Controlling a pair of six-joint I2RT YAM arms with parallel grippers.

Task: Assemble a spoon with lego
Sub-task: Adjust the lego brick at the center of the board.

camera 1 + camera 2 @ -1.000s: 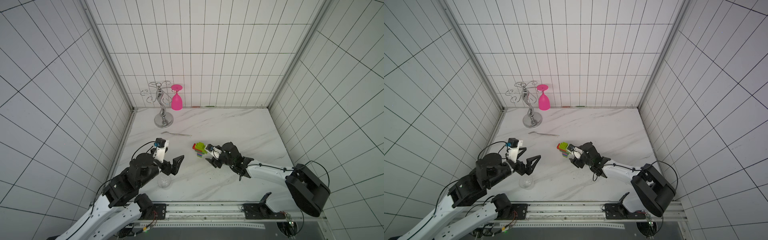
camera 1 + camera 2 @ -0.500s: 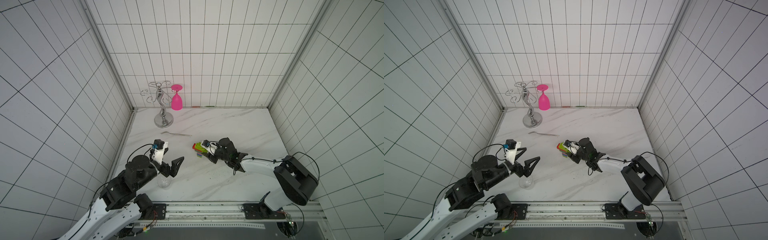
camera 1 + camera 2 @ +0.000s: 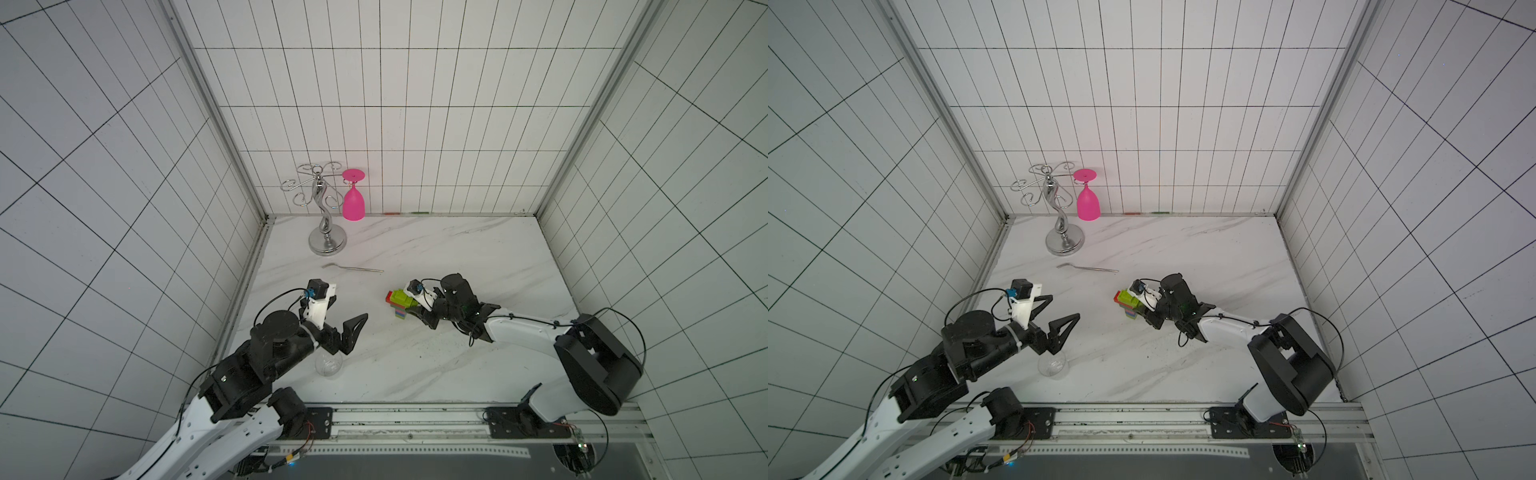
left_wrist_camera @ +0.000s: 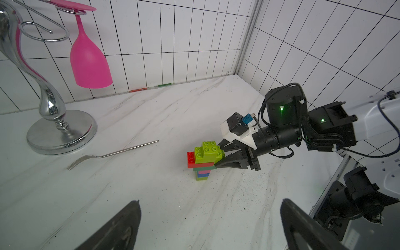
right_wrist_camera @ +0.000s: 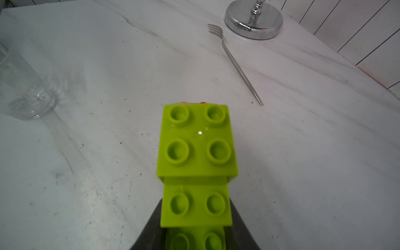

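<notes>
Two arms share the table point(image 3: 457, 257), and only one of them is working; the left gripper point(image 3: 1065, 306) hangs above the clear glass point(image 3: 329, 365) with its jaws wide apart and empty, well apart from the build, I think so that it does not disturb it; the right gripper point(image 4: 217, 155) reaches in low from the side, its jaws pressed on both sides of the lime head of the spoon point(image 4: 205, 153), which looks like a firm clamp; the stand point(image 3: 327, 245) with the pink glass point(image 3: 353, 205) hanging on it, and the fork point(image 3: 353, 268), are behind the build, out of the way; the spoon is near the middle of the table, upright on its narrow stem, so it probably needs this grip at the head in order not to tip, or to be lifted.
</notes>
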